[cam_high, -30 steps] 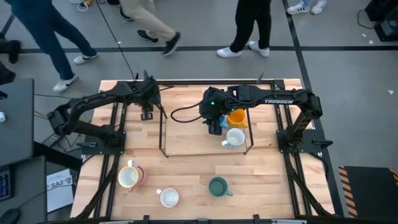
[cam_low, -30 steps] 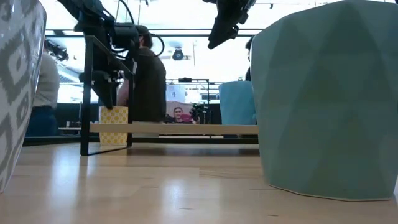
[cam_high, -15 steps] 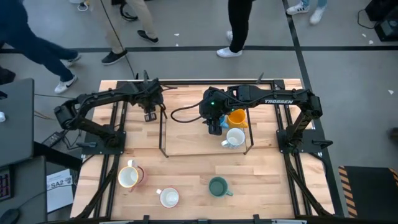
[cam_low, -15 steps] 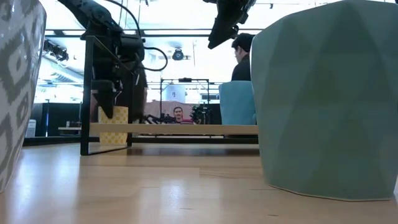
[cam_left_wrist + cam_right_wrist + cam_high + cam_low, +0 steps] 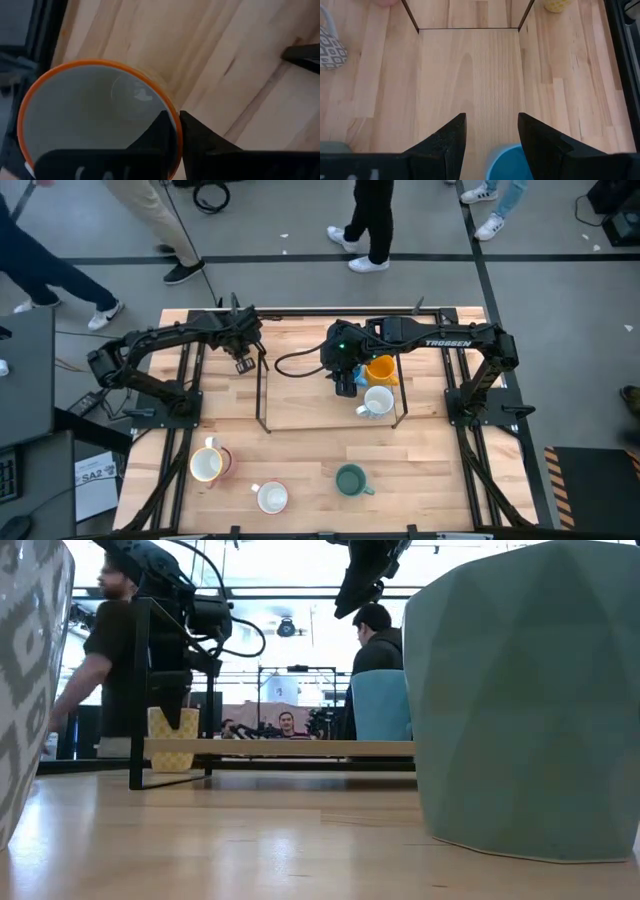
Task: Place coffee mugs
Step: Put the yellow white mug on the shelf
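While people walk past behind the table, the left gripper [image 5: 174, 131] sits at the far left corner of the low rack of thin black metal with a light wooden shelf [image 5: 280, 748]. Its fingers are pinched together on the wall of a round ceramic mug with an orange rim and a pale inside [image 5: 95, 115] — one finger inside the rim, the other outside. From the low view I cannot tell whether that mug touches the shelf.

The right gripper [image 5: 490, 131] hangs over the middle of the rack with its fingers spread and nothing between them. A smooth blue ceramic mug [image 5: 512, 162] stands just below it. To its right in the high view are an orange-yellow handled mug [image 5: 381, 368] and, nearer the front edge of the rack, a white handled mug [image 5: 378, 401], the two close together.

On the bare boards of the light wooden table [image 5: 440, 470], in front of the rack, four more mugs stand well apart from both arms — a pink mug [image 5: 226, 461] touching a mug with a yellow-orange rim and pale inside at front left, a white-and-grey patterned mug farther forward, and a dark green faceted mug [image 5: 350, 479] nearer the middle.
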### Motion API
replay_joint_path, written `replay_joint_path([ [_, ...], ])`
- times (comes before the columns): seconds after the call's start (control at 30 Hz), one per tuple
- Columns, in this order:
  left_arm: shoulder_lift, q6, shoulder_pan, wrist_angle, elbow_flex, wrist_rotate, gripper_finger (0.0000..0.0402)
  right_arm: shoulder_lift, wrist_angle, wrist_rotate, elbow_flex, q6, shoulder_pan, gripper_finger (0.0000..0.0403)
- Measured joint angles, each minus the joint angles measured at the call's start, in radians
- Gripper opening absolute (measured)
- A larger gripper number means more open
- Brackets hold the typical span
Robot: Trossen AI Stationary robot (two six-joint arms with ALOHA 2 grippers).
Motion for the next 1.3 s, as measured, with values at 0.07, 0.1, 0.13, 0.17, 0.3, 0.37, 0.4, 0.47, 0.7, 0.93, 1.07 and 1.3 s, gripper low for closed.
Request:
replay_joint_path([
  [0.07,0.0,-0.018,0.0,-0.042,0.024,-0.02,0.0028,0.0,0.0,0.0,0.0,0.0,0.0,0.0185],
  [0.1,0.0,-0.027,0.0,-0.063,0.042,-0.029,0.0028,0.0,0.0,0.0,0.0,0.0,0.0,0.0185],
  [0.13,0.0,-0.036,0.0,-0.085,0.064,-0.036,0.0028,0.0,0.0,0.0,0.0,0.0,0.0,0.0185],
  [0.17,0.0,-0.042,0.0,-0.11,0.091,-0.041,0.0028,0.0,0.0,0.0,0.0,0.0,0.0,0.0185],
  [0.3,0.0,-0.08,0.0,-0.197,0.217,-0.045,0.0028,0.0,-0.001,-0.002,0.0,0.0,0.0,0.0185],
  [0.37,-0.001,-0.098,-0.001,-0.231,0.288,-0.045,0.0028,0.0,-0.008,-0.01,0.0,0.0,0.0,0.0185],
  [0.4,-0.001,-0.116,-0.002,-0.248,0.324,-0.045,0.0028,0.0,-0.014,-0.011,0.0,0.0,0.002,0.0185],
  [0.47,-0.001,-0.151,-0.007,-0.294,0.399,-0.044,0.0028,0.0,-0.026,-0.005,0.0,0.0,0.007,0.0185],
  [0.7,-0.001,-0.351,-0.069,-0.428,0.651,-0.037,0.0028,-0.005,-0.109,0.002,-0.001,-0.012,0.036,0.0185],
  [0.93,-0.002,-0.528,-0.219,-0.448,0.813,0.081,0.0028,-0.076,-0.168,0.105,-0.001,-0.018,0.073,0.0185],
  [1.07,-0.002,-0.642,-0.343,-0.42,0.834,0.088,0.0028,-0.131,-0.171,0.116,-0.001,-0.007,0.092,0.0185],
  [1.3,0.06,-0.81,-0.552,-0.348,0.835,0.123,0.0028,-0.177,-0.18,0.116,-0.001,0.007,0.114,0.0185],
])
